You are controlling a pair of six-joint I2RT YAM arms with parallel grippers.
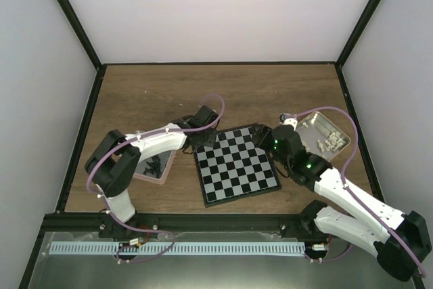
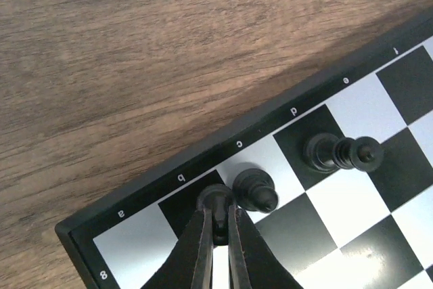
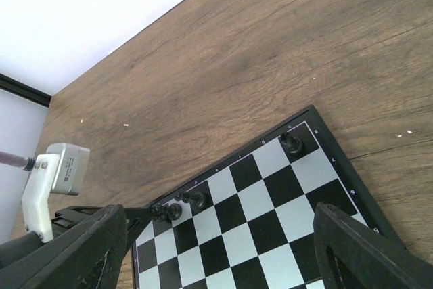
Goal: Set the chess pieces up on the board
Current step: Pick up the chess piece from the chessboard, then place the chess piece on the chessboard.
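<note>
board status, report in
Left tool shut on black piece at square b. Right tool open, empty, over board. Neighbour piece on c close beside.

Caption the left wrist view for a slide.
Left gripper shut on a tiny black chess piece near the black-and-grey chessboard's corner, two others alongside.

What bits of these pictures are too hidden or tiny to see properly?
- Left wrist view: the small black chess piece pinched in the left claw; the fingers cover its body, so its kind is unclear.
- Top view: black pieces in the pink-rimmed tray; partly under the white left arm, too tiny to count.
- Top view: cream pieces in the shiny metal tin; too small to name.
</note>
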